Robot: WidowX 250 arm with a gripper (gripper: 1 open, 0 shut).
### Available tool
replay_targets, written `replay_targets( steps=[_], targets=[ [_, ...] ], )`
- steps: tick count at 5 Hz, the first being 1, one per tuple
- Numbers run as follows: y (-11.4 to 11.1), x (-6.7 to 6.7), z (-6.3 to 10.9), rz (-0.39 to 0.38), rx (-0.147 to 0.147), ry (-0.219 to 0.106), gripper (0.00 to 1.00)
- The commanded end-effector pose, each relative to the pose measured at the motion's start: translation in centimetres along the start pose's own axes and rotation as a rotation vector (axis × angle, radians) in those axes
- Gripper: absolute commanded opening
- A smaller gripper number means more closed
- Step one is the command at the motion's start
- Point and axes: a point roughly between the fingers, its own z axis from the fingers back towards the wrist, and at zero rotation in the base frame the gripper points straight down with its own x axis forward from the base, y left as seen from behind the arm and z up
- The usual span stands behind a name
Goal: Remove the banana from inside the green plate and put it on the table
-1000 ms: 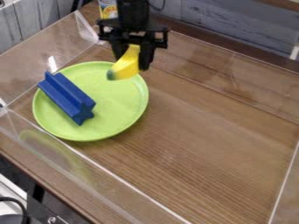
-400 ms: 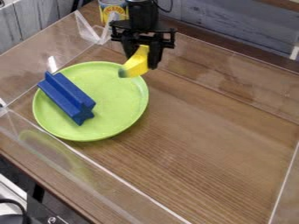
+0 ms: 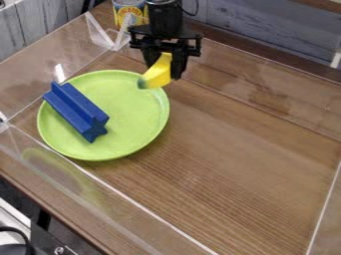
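Note:
The yellow banana [image 3: 158, 73] hangs in my gripper [image 3: 164, 62], whose black fingers are shut on its upper end. Its greenish tip points down-left, just over the far right rim of the green plate [image 3: 127, 134]. The plate lies at the left of the brown wood-grain table [image 3: 246, 139]. I cannot tell whether the banana's low end touches the rim or the table.
A blue rectangular block [image 3: 78, 110] lies inside the plate on its left half. Clear acrylic walls [image 3: 40, 60] edge the table on all sides. Bare wood stretches to the right of the plate and gripper.
The gripper has carried the banana up-right in the picture, from over the plate's inside to its far right rim. The plate and blue block have stayed put.

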Motion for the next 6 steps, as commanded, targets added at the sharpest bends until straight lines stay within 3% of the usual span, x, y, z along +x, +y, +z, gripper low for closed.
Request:
replay_targets(
  steps=[1, 6],
  targets=[
    [0.23, 1.08, 1.38, -0.008, -0.005, -0.052, 0.0],
    [1.03, 0.78, 1.13, -0.022, -0.013, -0.038, 0.0]
  ],
)
